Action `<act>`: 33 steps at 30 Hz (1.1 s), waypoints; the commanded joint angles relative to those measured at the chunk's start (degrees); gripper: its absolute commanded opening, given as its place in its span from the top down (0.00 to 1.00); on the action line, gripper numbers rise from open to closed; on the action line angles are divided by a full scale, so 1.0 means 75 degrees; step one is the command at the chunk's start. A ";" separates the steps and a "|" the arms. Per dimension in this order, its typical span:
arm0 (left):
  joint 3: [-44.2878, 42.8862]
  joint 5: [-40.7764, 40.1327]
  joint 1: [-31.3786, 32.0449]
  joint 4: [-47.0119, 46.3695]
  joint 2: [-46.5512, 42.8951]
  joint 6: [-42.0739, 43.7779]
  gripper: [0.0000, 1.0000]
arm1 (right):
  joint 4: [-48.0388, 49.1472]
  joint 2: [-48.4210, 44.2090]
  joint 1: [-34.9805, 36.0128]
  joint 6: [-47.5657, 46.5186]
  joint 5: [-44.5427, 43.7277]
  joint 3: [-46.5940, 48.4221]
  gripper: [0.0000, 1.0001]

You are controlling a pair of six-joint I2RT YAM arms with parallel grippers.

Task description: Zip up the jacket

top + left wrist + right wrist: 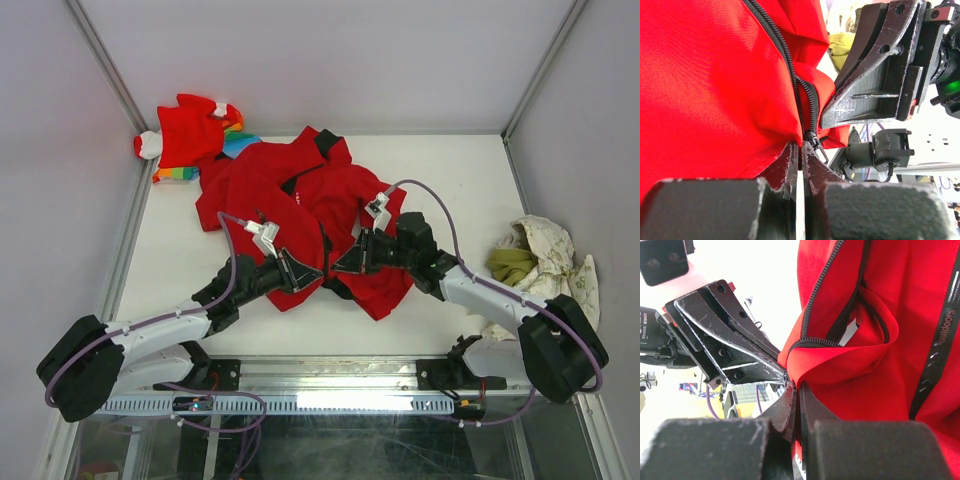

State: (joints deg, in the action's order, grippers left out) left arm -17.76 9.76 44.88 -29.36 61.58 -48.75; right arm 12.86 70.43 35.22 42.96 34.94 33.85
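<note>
The bright red jacket (300, 200) lies crumpled at the table's middle, its front partly open. My left gripper (303, 272) is shut on the jacket's lower hem, right below the dark zipper slider (812, 140); in the left wrist view (801, 146) the zipper (789, 65) runs up from there. My right gripper (345, 262) is shut on the facing red hem edge just to the right; in the right wrist view (797, 385) the open zipper teeth (820, 285) curve above it. The two grippers' tips nearly touch.
A smaller red garment with rainbow stripes (195, 135) lies at the back left corner. A cream and olive cloth (535, 255) lies at the right edge. Grey walls enclose the white table (460, 180) on three sides.
</note>
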 commanded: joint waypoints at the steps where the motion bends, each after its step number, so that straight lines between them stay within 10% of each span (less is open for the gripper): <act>1: -0.0132 -0.0177 0.0228 0.0543 -0.0371 0.0397 1.00 | 0.0399 -0.0056 -0.0245 0.0076 -0.0463 0.0563 1.00; 23: -0.0300 -0.0306 0.0550 0.0583 -0.0207 0.0398 1.00 | 0.0642 0.0321 -0.0520 -0.0566 0.0604 0.0663 1.00; 33: -0.0032 -0.0631 0.0196 -0.0034 -0.0746 -0.0370 0.64 | 0.0479 0.0026 -0.0410 -0.0900 0.0940 0.0468 1.00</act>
State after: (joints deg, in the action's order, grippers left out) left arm -18.57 4.71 47.51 -24.91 57.32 -48.82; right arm 13.06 72.97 32.01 38.04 40.38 35.40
